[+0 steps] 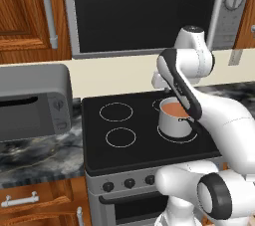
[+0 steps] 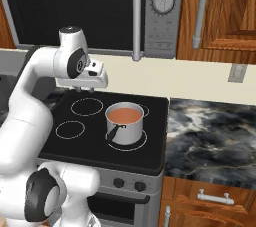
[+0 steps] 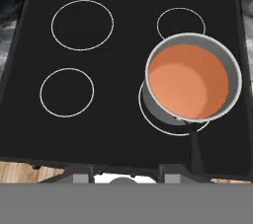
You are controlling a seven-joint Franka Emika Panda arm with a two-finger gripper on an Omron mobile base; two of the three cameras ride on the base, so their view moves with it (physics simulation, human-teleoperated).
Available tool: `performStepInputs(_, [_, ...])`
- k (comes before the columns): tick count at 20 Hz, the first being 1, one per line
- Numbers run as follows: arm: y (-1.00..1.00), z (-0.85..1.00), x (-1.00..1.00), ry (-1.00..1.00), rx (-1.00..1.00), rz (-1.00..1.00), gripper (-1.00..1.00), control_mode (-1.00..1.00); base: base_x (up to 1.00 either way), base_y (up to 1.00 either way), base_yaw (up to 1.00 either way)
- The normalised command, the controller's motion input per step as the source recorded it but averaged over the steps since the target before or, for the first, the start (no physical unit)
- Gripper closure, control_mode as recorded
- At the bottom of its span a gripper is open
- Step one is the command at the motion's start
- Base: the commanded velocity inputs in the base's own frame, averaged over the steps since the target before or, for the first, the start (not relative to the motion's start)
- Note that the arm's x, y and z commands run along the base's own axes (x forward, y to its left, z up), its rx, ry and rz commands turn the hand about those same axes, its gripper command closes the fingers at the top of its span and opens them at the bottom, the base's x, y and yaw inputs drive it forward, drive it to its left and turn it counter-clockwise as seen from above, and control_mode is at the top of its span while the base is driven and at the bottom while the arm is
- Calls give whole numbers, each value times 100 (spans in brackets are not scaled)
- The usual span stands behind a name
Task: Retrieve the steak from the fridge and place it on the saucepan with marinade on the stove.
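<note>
**Over the stove, claw empty, steak yet to be fetched**

Above the stove (image 1: 144,135) you are looking at an arm hovering with nothing in its claw (image 2: 86,89); the jaws are spread open and no meat is showing between them. You are sitting at the very start, I judge: the saucepan (image 2: 124,123) is waiting on the burner at the front right of the black top, its marinade (image 3: 188,82) lying smooth and bare. Your next move is calling for turning the base away toward the fridge and opening a door.

From the right base view you are getting the claw hanging over the back left rings, well apart from the pan. From the left base view you are getting the toaster oven (image 1: 32,103) beside the stove's left edge. Looking down from the hand, you are seeing the pan's dark handle (image 3: 195,151) pointing at the front edge.
</note>
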Motion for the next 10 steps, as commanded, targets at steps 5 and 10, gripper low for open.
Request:
performStepInputs(5, [-6,0,-55,-17,1,0,-100,-100,0,0,0])
performStepInputs(10, [-25,0,-100,-36,3,0,-100,-100,0,0,0])
